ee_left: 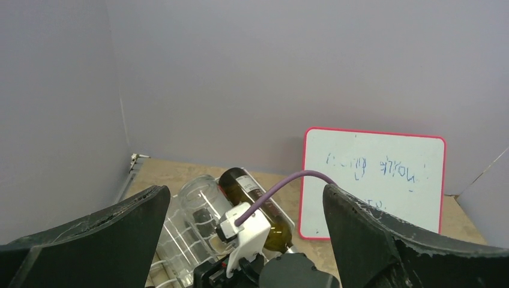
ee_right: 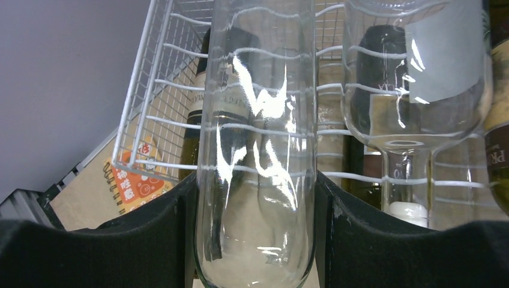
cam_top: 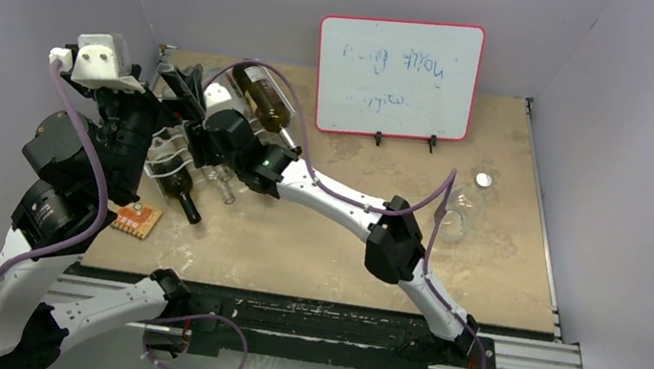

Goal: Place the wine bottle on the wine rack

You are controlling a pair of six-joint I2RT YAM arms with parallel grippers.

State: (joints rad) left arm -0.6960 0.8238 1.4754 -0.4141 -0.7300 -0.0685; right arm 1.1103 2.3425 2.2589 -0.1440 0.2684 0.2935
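Note:
In the right wrist view my right gripper is shut on a clear glass wine bottle, with one black finger pressed against each side near its base. The bottle lies lengthwise over the top tier of the white wire wine rack. I cannot tell whether it rests on the rods. From above, the right gripper is at the rack and hides the bottle. My left gripper hangs above the rack's back left. It is wide open and empty, its fingers framing the rack.
On the rack lie a second clear bottle with a pale label and a dark bottle. Another dark bottle pokes out of a lower tier. An orange notebook lies near the rack. A whiteboard stands behind; a clear bottle is at right.

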